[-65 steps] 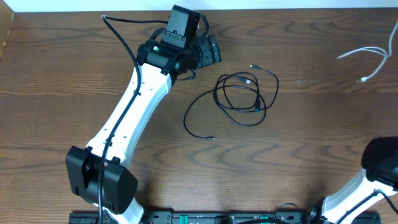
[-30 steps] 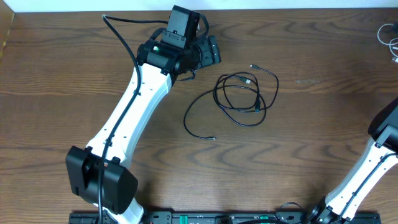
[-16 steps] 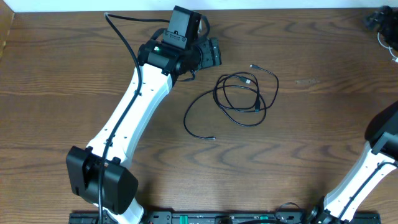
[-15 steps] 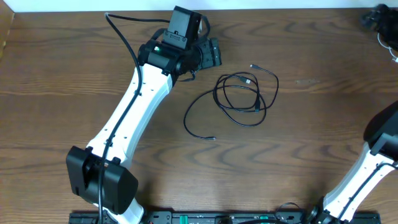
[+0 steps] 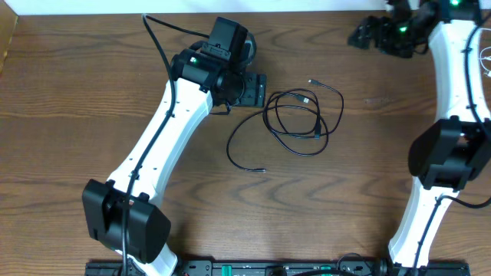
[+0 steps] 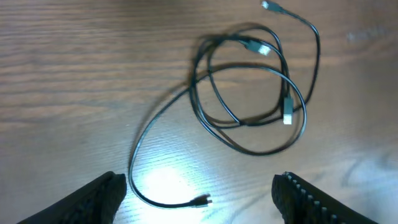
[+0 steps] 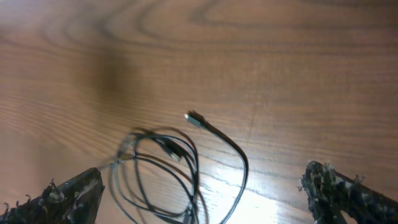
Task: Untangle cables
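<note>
The cables (image 5: 317, 126) lie flat on the wooden table (image 5: 77, 92) as a loose coil of thin black loops laid over one another. A small pale plug (image 6: 287, 115) rests on the coil's right side. From the coil's left edge a single strand curves away towards the near side and ends in a small plug (image 5: 263, 170), lying apart from the loops. Another strand arcs round the coil's far right and ends in a plug (image 5: 311, 80) just beyond the coil.

The left gripper (image 5: 255, 90) is just left of the coil's far edge, touching nothing. In its wrist view its fingers (image 6: 102, 196) are spread wide, holding nothing. The right gripper (image 5: 362, 34) is well beyond the coil, to the far right. Its fingers (image 7: 68, 193) are likewise spread and empty.
</note>
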You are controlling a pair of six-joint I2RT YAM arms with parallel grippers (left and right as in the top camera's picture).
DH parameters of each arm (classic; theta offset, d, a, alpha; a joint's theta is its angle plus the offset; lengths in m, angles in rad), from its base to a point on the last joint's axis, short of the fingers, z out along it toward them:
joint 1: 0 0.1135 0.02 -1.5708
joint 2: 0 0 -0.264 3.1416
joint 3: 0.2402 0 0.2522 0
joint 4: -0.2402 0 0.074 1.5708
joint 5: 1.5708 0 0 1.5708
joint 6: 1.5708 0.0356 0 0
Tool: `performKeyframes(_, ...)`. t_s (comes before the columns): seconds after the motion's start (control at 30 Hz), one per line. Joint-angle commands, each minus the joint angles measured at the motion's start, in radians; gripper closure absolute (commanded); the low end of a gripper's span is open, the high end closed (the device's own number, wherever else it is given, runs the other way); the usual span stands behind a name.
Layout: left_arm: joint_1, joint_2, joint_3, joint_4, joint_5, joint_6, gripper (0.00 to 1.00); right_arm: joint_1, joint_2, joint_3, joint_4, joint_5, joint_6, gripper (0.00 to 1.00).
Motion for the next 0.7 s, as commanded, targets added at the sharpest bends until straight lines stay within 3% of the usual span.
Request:
performKeyframes(0.0, 0.005, 0.058, 0.007, -0.005, 0.085, 0.080, 0.24, 0.035, 0.009, 0.000, -0.008, 0.180, 0.016, 0.03)
performKeyframes(0.27, 0.005, 0.200, 0.007, 0.018, 0.084, -0.086, 0.42, 0.068, 0.009, -0.002, -0.013, 0.198, 0.042, 0.10)
performKeyframes(0.43, 0.004, 0.289, 0.007, 0.066, 0.037, -0.240, 0.46, 0.070, 0.009, -0.002, -0.013, 0.198, 0.042, 0.16)
performKeyframes(0.67, -0.006, 0.383, 0.007, 0.162, 0.037, -0.370, 0.64, 0.070, 0.009, -0.002, -0.021, 0.199, 0.042, 0.20)
